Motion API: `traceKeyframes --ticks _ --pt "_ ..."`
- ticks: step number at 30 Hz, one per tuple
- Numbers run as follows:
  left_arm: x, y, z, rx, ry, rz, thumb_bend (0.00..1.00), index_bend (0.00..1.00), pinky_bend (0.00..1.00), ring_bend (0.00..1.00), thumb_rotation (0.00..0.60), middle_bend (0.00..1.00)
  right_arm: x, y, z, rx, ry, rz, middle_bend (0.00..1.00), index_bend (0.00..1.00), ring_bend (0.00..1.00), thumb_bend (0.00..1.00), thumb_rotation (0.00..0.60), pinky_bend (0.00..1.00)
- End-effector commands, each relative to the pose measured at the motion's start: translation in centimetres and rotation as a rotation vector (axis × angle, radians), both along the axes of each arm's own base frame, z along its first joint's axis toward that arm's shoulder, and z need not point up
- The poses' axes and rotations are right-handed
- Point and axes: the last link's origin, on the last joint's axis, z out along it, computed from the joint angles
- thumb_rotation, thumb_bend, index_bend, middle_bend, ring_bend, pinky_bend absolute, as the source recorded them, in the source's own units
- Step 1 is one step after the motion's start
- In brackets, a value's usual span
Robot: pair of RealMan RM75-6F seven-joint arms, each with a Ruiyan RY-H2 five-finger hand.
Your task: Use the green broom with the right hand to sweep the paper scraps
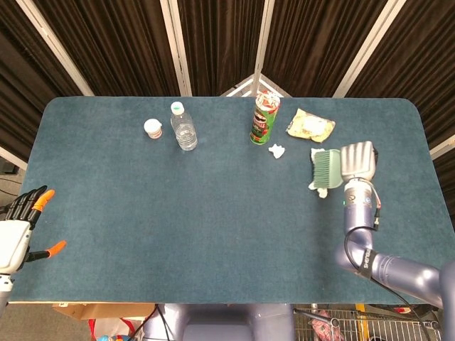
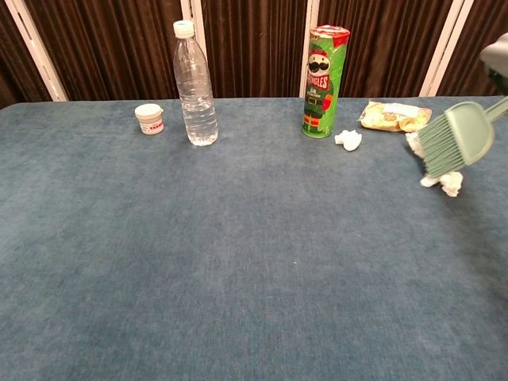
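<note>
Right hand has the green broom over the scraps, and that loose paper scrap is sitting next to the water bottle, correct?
Not quite. The head view shows the loose paper scrap beside the Pringles can, not the water bottle. The right hand does hold the green broom over the other scraps.

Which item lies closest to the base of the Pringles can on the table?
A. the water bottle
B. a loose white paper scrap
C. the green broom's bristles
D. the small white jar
B: a paper scrap lies just right of the Pringles can base, while the green broom, held by the right hand, sits farther right over other scraps.
</note>
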Motion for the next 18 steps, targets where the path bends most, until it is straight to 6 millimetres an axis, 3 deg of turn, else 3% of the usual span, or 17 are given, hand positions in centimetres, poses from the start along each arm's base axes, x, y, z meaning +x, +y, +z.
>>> traceKeyframes --ticks 1,7,14,18 --pt "0.1 0.0 0.0 -0.001 0.0 -0.002 0.0 0.0 0.03 0.0 0.6 0.0 -0.2 0.3 1.2 -0.021 0.02 -0.001 1.0 0.8 1.0 0.67 0.6 0.96" --pt "0.2 0.1 -0.2 -0.004 0.001 -0.004 0.0 0.0 0.03 0.0 0.6 0.0 2.0 1.1 3.2 -0.045 -0.073 0.042 1.0 0.8 1.0 0.67 0.6 0.96" --pt "0.2 0.1 -0.2 -0.004 0.0 -0.004 0.0 0.0 0.03 0.0 0.6 0.0 4.8 2.0 3.6 -0.022 -0.155 0.115 1.0 0.8 1.0 0.67 0.6 0.96" --pt "0.1 0.2 -0.2 -0.006 0.0 -0.001 0.0 0.0 0.03 0.0 0.6 0.0 5.3 3.5 3.5 -0.001 -0.222 0.143 1.0 0.8 1.0 0.67 0.6 0.96"
